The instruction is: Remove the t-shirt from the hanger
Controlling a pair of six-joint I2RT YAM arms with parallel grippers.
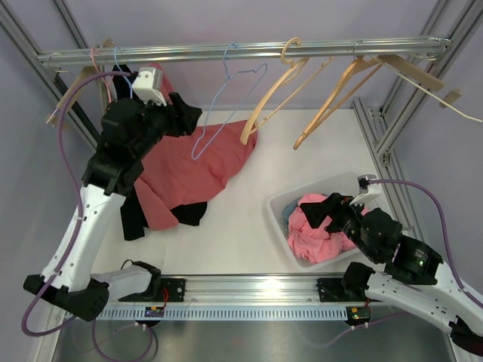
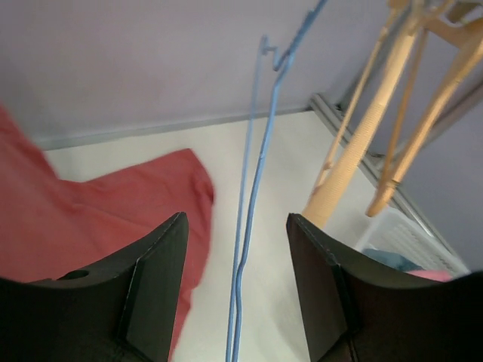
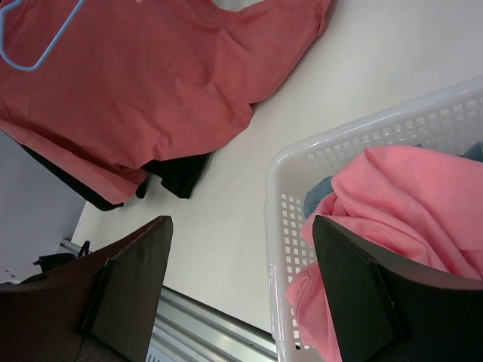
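On the desk (image 1: 302, 151), toward its far-left corner, the red shirt (image 1: 200, 162) lies slack and creased, partly over a black garment (image 1: 134, 215). It seems already free of the hanger (image 2: 257, 173), which hangs bare. A basket (image 1: 281, 219) sits near the right edge. The left gripper (image 2: 235, 222) has its jaws apart just short of the wire. The right gripper (image 3: 240, 226) is also spread and empty. Next, the left arm should clear the wire without snagging it.

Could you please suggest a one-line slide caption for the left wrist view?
Open left gripper framing the blue wire hanger, with the red t-shirt lying on the table beyond.

Black garment (image 1: 190, 213) mostly under red t-shirt (image 1: 189, 167)
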